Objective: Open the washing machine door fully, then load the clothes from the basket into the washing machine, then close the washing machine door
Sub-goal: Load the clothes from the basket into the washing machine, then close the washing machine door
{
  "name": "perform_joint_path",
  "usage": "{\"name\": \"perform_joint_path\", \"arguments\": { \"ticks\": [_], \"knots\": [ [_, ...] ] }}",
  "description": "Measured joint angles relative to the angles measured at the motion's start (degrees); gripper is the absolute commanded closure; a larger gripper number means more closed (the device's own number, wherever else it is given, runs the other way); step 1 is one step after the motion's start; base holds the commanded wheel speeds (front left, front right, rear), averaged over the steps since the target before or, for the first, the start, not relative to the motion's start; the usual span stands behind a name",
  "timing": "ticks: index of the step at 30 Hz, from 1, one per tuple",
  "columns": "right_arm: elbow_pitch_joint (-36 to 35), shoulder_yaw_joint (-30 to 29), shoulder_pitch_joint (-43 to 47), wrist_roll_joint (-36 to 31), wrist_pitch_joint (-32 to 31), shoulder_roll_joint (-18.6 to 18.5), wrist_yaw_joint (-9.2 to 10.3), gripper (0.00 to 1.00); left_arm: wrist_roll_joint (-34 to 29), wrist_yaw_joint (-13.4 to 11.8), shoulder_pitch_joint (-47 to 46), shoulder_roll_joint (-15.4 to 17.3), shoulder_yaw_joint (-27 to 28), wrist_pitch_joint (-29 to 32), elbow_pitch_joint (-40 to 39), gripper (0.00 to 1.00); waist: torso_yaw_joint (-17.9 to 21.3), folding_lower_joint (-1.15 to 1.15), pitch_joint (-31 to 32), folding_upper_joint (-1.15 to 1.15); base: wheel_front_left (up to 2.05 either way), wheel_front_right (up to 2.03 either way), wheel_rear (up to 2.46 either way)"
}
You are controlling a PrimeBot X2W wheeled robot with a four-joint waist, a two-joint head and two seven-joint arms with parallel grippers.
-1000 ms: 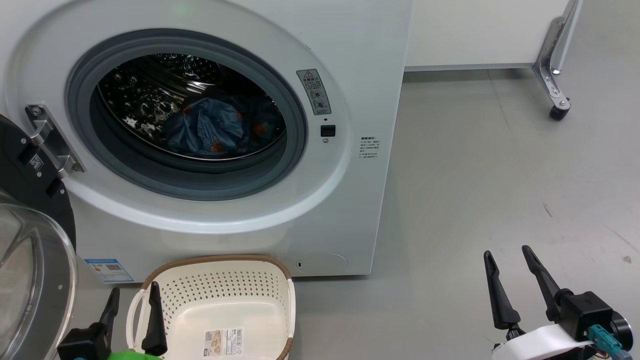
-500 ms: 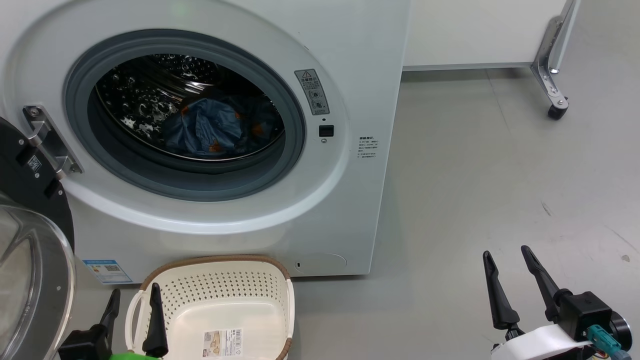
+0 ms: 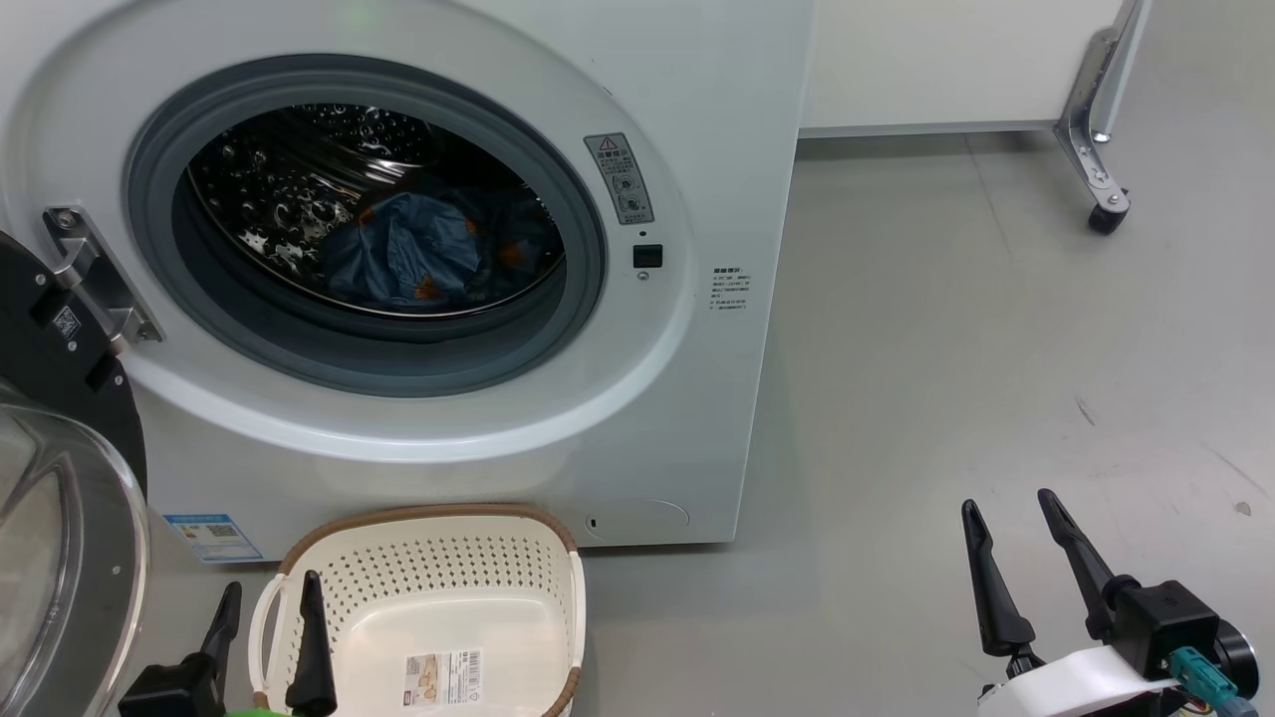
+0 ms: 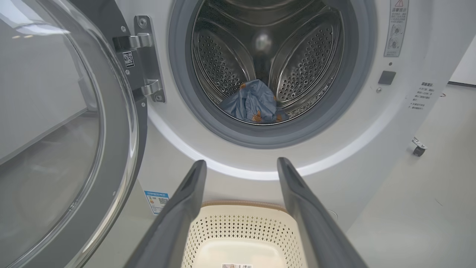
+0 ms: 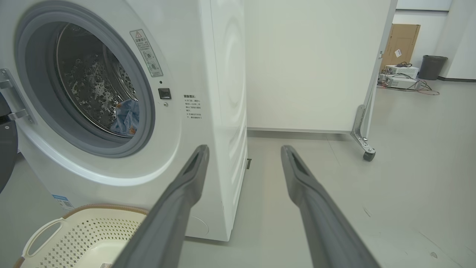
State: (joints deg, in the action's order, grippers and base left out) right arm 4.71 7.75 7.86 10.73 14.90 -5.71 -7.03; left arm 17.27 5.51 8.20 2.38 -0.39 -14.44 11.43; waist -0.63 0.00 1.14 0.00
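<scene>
The floor point(image 3: 946, 349) is smooth pale grey with a few small dark marks and scuffs. The washing machine point(image 3: 717, 119) stands on it, a white cabinet with its front opening exposed. To its right, in the right wrist view, a white partition panel point(image 5: 308, 63) rests on a metal leg with a caster point(image 5: 369, 155). Beyond it are a cardboard box point(image 5: 405, 41), a dark bin point(image 5: 433, 67) and cabled equipment point(image 5: 399, 76) on the floor.

The washing machine door point(image 3: 50, 368) is swung open to the left on its metal hinge point(image 3: 95, 274), glass bowl facing outward. The basket point(image 3: 428, 568) sits on the floor just in front of the machine's base, below the opening, with a label sticker on its bare bottom. The clothes point(image 3: 408, 249), blue with orange print, lie bunched low inside the steel drum.

The left gripper point(image 3: 271, 597) is spread wide over the basket's left handle end, nothing between its fingers. The right gripper point(image 3: 1006, 503) is likewise released, over bare floor well apart from the basket. A small blue sticker point(image 3: 214, 536) marks the machine's lower left front.
</scene>
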Motion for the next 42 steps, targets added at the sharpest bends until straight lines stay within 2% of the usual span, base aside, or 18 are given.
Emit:
{"name": "perform_joint_path", "arguments": {
  "ticks": [25, 42],
  "knots": [
    [0.0, 0.0, 0.0, 0.0, 0.0, 0.2, 0.0, 0.0, -0.4, -0.6, 0.0, 0.0, -0.1, 0.0, -0.7, 0.0, 0.0, 0.0, -0.4, 0.0, -0.89, 0.89, 0.0],
    [0.0, 0.0, 0.0, 0.0, 0.0, 0.3, 0.0, 0.0, -0.4, -0.8, 0.0, 0.0, -0.2, 0.0, -0.7, 0.0, -0.2, 0.0, -0.3, 0.0, -0.35, 0.35, 0.0]
  ]
}}
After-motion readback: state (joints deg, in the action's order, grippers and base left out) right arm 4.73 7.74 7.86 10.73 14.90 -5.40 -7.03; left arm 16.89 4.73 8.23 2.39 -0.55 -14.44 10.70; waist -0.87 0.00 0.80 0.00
